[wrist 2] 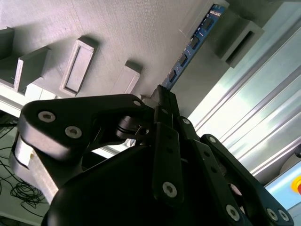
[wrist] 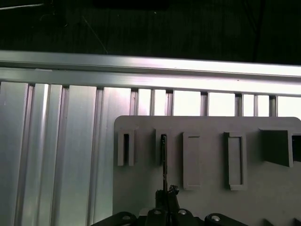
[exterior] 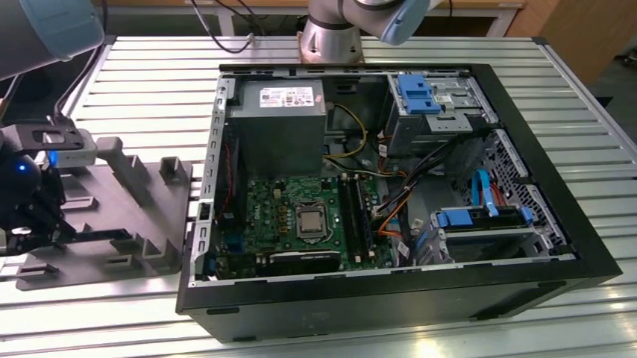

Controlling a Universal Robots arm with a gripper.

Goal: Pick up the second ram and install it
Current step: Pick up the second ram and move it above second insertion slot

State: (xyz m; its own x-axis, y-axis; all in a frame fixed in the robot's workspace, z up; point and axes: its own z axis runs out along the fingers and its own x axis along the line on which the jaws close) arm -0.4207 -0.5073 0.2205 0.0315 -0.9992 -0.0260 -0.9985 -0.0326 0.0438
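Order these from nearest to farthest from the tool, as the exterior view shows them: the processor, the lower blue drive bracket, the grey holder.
1. Grey holder: under the tool, at the exterior view's left, outside the computer case.
2. Processor: inside the case, near its middle.
3. Lower blue drive bracket: inside the case, toward the exterior view's right.

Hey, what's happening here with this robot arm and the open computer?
The arm's gripper is down at the grey holder, which lies on the slatted table at the exterior view's left of the open computer case. Its fingers are closed on the second ram, which stands on edge and still appears to sit in one of the holder's slots. It has not yet been carried to the motherboard.
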